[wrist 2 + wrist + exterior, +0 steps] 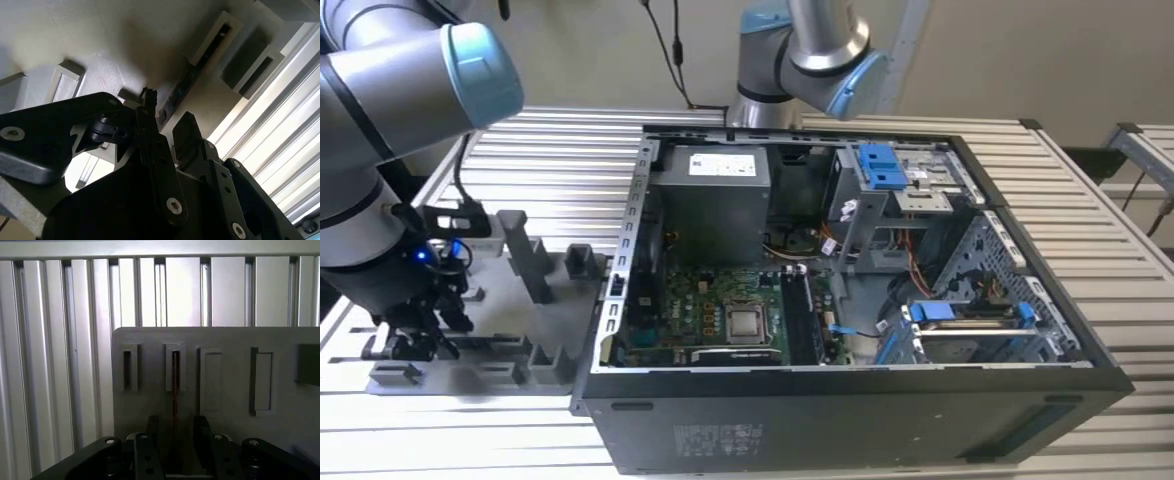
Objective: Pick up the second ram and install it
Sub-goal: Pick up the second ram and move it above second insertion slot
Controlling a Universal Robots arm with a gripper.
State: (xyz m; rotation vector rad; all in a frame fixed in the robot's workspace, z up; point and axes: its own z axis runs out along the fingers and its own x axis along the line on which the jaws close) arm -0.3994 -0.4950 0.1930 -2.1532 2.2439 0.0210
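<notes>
The second ram [175, 374] stands on edge in a narrow slot of the grey tray [230, 340], showing as a thin dark strip. In the second wrist view the ram [192, 75] shows as a dark strip with chips running along that slot. My gripper [176, 424] is low over the tray, open, with one black finger [152, 426] on each side of the ram's near end. I cannot tell whether the pads touch it. In the exterior view my gripper [420, 335] hangs over the tray [520, 300] at the exterior view's left.
An open computer case [854, 400] lies to the exterior view's right of the tray, with a green motherboard [707, 300] and silver processor [747, 322] inside. A second arm [801, 50] stands behind the case. Upright posts [514, 240] rise from the tray. Ribbed metal table [50, 365] surrounds it.
</notes>
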